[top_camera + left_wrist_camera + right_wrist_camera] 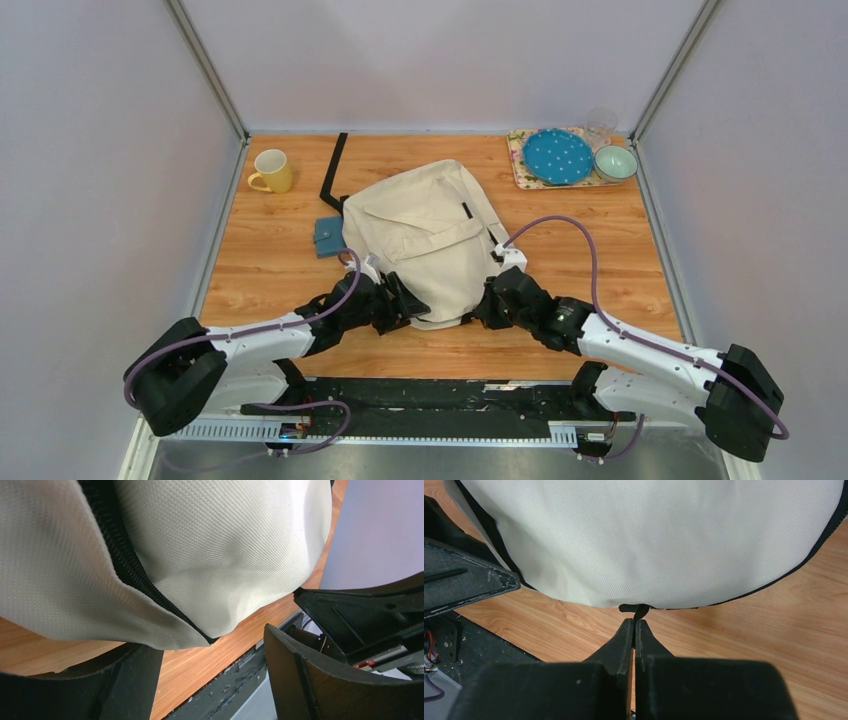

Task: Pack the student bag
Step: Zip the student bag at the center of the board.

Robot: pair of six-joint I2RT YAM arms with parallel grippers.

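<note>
The student bag (430, 235) lies flat on the table (270, 275). At its near edge your right gripper (635, 622) is pinched shut on a black tab (638, 609); your left gripper (398, 300) gapes wide, holding nothing. Pull now and the unanchored bag may drag

The left arm (250, 345) and the right arm (640, 348) are built alike: smooth white link shells set between bulky matte-black joint housings, each bending at the elbow in a large rounded black block. A purple cable (590, 250) runs in a loop along the right arm and a matching one (150, 358) along the left, over a black base rail (430, 395) edged with a white slotted strip. The left gripper (408, 300) and the right gripper (482, 305) are all black, with flat, wedge-shaped fingers (624, 645) that taper to narrow tips.
</note>
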